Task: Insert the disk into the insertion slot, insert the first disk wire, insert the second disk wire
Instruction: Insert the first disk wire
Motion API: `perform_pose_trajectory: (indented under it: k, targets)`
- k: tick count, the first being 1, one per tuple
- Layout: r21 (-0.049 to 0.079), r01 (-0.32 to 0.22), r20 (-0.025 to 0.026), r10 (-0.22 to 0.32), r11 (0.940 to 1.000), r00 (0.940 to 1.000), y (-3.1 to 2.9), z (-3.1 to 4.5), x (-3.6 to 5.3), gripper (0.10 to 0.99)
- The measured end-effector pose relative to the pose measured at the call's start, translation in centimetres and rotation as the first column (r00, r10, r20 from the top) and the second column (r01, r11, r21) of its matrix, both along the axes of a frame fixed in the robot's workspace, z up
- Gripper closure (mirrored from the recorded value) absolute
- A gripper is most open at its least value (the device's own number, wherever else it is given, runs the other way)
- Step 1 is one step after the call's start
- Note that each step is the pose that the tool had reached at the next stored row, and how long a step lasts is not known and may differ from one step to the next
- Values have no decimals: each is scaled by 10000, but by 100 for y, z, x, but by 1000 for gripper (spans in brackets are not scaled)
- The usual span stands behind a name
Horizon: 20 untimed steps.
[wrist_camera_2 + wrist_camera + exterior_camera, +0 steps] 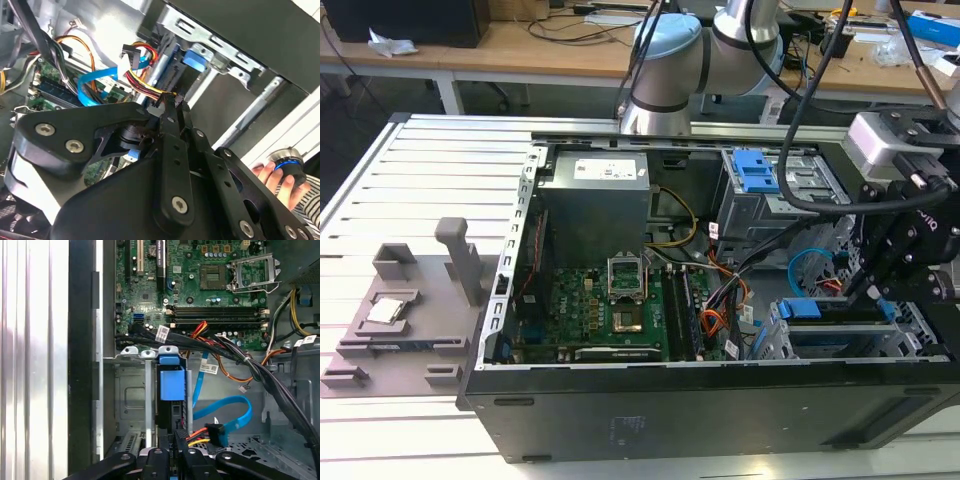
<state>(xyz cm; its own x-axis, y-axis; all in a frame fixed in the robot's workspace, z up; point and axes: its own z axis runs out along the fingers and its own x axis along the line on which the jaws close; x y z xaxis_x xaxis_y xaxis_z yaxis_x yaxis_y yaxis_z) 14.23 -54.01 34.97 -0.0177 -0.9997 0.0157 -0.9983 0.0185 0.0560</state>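
The disk (172, 385) already sits in the slot (131, 400), on edge between the cage's grey walls. The blue end of its carrier is level with the cage's rim. In the exterior view the slot (910, 345) is at the near corner of the open computer case (670, 410), and the blue carrier end (800, 308) shows at the side facing the motherboard (620, 300).

The gripper (872, 288) hangs directly over the slot. In the second wrist view its fingertips (176, 116) are drawn together. They seem to be pinching a black plug (161, 99) on the end of a red, yellow and black wire bundle (142, 85), though the grip itself is partly hidden behind the fingers. The plug is held close against the exposed edge of the disk; I cannot tell whether it is pushed home.

In the first wrist view the gripper (176, 436) is at the disk's far end from the carrier tab. A flat blue cable (235, 407) loops beside the slot and ends in a black connector (215, 432) that lies loose, just beside the gripper and apart from the disk. A thick black cable bundle (240, 357) crosses above the slot's rim, between the slot and the motherboard (200, 285).

Outside the case, beyond the slot's wall, a person's hand (267, 175) rests on a round knob with a blue ring (289, 164).
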Motion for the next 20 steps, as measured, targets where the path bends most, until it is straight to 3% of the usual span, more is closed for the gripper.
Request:
perform_pose_trajectory:
  k: [4, 10, 15, 20]
  targets:
    - [17, 0, -2, 0, 10000, 10000, 53, -18, 29, 922]
    - [29, 1, -13, -1, 10000, 10000, 58, -48, 51, 922]
    - [115, 0, -12, 0, 9999, 10000, 62, -73, 54, 922]
    - [119, 0, -28, 0, 9999, 10000, 62, -138, 83, 922]
